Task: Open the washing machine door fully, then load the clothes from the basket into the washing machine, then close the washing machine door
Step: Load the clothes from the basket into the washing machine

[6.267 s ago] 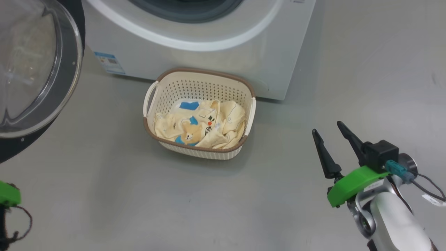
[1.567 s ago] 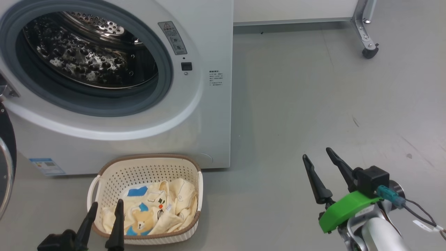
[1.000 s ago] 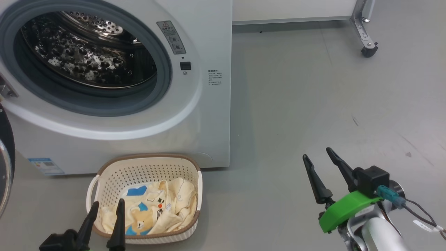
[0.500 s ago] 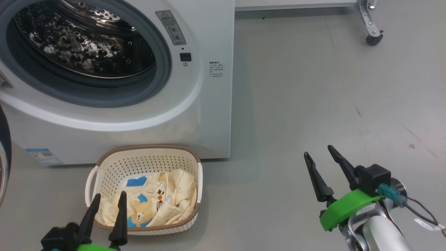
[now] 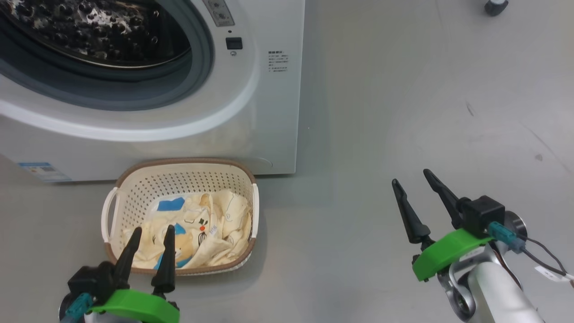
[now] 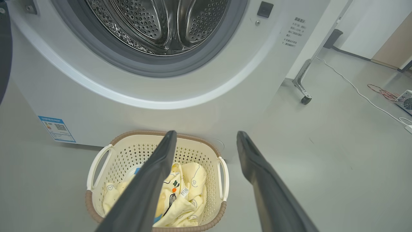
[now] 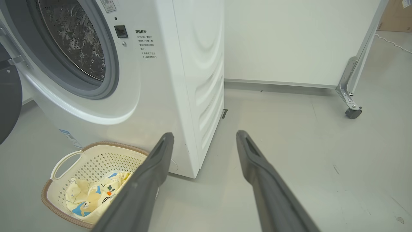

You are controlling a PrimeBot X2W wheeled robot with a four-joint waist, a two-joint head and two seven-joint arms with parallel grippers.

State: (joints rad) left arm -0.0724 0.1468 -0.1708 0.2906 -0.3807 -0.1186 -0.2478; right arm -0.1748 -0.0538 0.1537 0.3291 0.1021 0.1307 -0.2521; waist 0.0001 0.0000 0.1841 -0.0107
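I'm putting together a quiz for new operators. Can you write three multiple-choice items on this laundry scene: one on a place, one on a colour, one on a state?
1. Where is the basket?
A on the floor in front of the washing machine
B on a table
C on the machine's top

2. What colour is the basket's rim?
A red
B brown
C black

3. How is the left gripper?
A shut, empty
B shut on a sock
C open, empty

Answers:
1. A, it stands at the machine's foot.
2. B, a brown woven-look band tops its cream walls.
3. C, its jaws stand apart with nothing between them.
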